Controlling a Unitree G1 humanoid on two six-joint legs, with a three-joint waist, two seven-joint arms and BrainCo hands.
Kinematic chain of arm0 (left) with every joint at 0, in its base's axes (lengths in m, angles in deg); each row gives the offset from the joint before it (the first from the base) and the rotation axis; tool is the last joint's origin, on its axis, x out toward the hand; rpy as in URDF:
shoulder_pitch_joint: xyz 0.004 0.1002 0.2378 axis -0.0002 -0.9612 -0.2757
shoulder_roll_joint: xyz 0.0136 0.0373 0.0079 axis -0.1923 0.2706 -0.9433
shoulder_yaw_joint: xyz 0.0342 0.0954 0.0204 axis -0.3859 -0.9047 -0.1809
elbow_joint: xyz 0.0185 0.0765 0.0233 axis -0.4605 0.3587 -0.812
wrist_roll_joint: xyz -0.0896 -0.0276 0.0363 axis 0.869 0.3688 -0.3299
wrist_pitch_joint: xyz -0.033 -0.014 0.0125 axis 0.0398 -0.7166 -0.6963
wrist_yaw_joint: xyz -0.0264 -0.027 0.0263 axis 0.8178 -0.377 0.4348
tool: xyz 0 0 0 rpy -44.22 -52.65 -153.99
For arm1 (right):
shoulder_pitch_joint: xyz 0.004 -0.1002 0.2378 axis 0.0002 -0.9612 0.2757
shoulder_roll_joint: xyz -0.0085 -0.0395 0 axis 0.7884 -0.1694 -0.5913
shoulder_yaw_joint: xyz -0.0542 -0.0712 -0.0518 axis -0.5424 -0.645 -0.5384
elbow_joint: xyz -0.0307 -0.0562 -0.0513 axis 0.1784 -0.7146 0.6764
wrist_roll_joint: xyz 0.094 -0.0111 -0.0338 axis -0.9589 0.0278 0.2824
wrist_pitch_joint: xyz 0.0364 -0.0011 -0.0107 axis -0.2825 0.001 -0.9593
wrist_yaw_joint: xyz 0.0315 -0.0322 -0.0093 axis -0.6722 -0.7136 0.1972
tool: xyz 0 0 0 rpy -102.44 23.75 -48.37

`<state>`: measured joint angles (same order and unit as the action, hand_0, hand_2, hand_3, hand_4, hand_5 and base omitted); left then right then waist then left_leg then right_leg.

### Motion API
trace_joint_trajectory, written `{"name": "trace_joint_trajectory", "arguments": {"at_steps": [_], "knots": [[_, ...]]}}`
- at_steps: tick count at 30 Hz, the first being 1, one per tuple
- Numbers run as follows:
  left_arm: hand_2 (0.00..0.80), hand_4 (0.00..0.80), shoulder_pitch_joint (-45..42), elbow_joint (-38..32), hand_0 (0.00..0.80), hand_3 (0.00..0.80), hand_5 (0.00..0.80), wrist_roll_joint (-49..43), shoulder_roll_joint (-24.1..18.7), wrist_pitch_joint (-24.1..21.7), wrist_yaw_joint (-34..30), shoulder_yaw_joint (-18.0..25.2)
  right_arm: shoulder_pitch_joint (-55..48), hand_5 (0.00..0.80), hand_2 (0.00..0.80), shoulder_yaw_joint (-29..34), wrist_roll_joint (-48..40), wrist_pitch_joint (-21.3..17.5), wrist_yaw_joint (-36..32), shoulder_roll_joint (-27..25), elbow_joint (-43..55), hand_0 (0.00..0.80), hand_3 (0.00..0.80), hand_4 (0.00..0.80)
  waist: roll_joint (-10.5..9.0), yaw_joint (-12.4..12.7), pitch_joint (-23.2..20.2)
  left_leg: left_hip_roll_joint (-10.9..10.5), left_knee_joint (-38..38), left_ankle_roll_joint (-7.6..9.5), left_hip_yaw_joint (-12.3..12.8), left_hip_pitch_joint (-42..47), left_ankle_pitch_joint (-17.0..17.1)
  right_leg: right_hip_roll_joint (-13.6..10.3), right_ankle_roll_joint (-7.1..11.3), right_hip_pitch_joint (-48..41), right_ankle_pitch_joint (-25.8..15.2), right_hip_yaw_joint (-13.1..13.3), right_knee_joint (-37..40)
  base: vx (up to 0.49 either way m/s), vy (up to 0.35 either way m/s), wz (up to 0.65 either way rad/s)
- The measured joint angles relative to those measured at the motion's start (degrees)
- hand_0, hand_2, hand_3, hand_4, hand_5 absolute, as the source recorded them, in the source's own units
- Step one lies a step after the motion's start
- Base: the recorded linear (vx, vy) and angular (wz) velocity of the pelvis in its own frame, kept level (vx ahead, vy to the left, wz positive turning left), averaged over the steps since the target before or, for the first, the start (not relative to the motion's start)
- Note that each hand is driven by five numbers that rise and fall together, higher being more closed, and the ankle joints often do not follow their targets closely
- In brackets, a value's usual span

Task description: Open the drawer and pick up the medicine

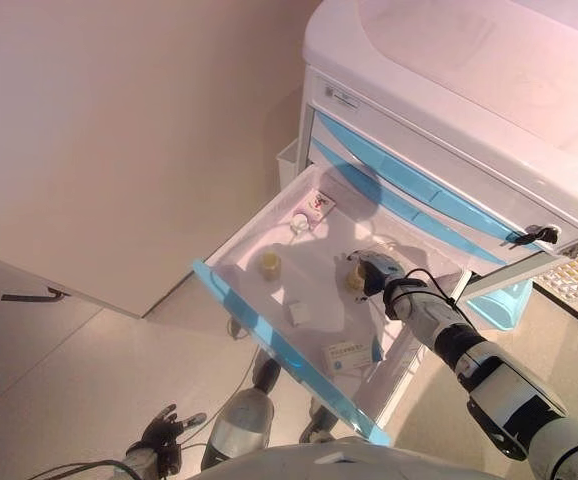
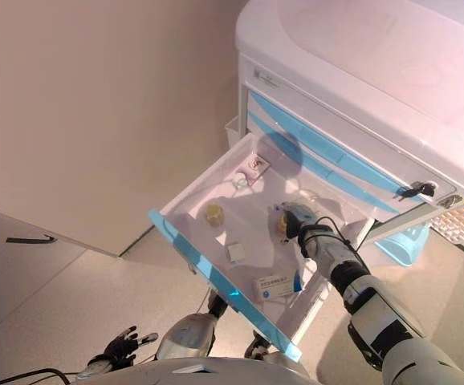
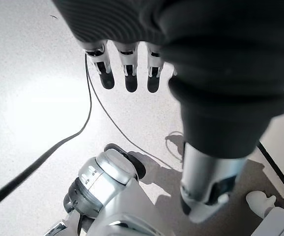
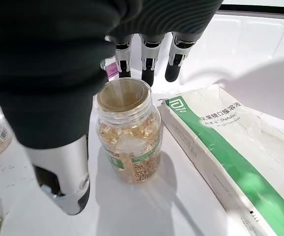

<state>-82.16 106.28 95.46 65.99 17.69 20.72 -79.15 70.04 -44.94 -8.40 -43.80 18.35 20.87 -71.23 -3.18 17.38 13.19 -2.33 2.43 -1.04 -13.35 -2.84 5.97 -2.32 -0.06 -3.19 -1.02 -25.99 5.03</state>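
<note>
wall: plain beige | floor: pale, speckled | cart: white, blue-trimmed

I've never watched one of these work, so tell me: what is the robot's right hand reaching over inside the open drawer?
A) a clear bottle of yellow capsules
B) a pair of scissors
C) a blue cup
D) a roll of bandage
A: in the right wrist view the right hand has its fingers and thumb either side of a clear bottle of yellow capsules, standing beside a green-and-white box in the drawer.

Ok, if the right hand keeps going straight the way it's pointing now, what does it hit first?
Most likely the clear pill bottle, which stands between the right hand's fingers and thumb in the open drawer; depth is uncertain.
</note>
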Motion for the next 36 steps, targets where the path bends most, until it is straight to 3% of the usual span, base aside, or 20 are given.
{"name": "trace_joint_trajectory", "arguments": {"at_steps": [19, 22, 23, 36], "knots": [[0.0, 0.0, 1.47, 0.03, 0.0, 0.0, 0.0, 0.02, -0.05, -0.1, -0.25, -1.2, 1.0, 0.0, 0.0, 0.03, -0.01, 2.82, 2.68, 2.07, -4.69, 0.0, 0.0, 0.0, -0.2, 0.13, 0.48, 0.02, -0.05, 0.12, -0.15, -0.87, 0.23, 0.02, 0.0, 0.95, -0.01, -0.03, -0.03, 0.0, 0.0, 0.0], [0.0, 0.0, 1.56, 0.01, 0.0, 0.0, 0.0, 0.04, -0.06, -0.09, -0.25, -1.22, 1.83, 0.769, 0.769, 0.03, -0.01, 3.01, 2.75, 2.08, -5.54, 0.769, 0.769, 0.769, -0.17, 0.14, 0.95, 0.01, -0.05, 0.15, -0.16, -0.89, 0.25, 0.02, 0.0, 0.97, -0.01, -0.03, -0.03, 0.0, 0.0, 0.0], [0.0, 0.0, 1.55, 0.01, 0.0, 0.0, 0.0, 0.04, -0.06, -0.09, -0.26, -1.22, 2.03, 0.8, 0.8, 0.04, -0.01, 3.21, 2.77, 2.07, -5.55, 0.8, 0.8, 0.8, -0.17, 0.16, 1.0, 0.01, -0.05, 0.19, -0.16, -0.94, 0.28, 0.02, 0.0, 1.01, -0.01, -0.03, -0.03, 0.0, 0.0, 0.0], [0.0, 0.0, 1.66, 0.0, 0.0, 0.0, 0.0, 0.08, -0.15, -0.1, -0.36, -2.17, 2.76, 0.8, 0.8, 0.05, -0.03, 3.29, 4.14, 2.07, -5.46, 0.8, 0.8, 0.8, -0.11, 0.11, 1.23, 0.02, -0.08, 0.16, -0.15, -1.6, 0.26, 0.02, 0.0, 1.71, -0.02, -0.02, -0.1, 0.0, 0.0, 0.0]]}}
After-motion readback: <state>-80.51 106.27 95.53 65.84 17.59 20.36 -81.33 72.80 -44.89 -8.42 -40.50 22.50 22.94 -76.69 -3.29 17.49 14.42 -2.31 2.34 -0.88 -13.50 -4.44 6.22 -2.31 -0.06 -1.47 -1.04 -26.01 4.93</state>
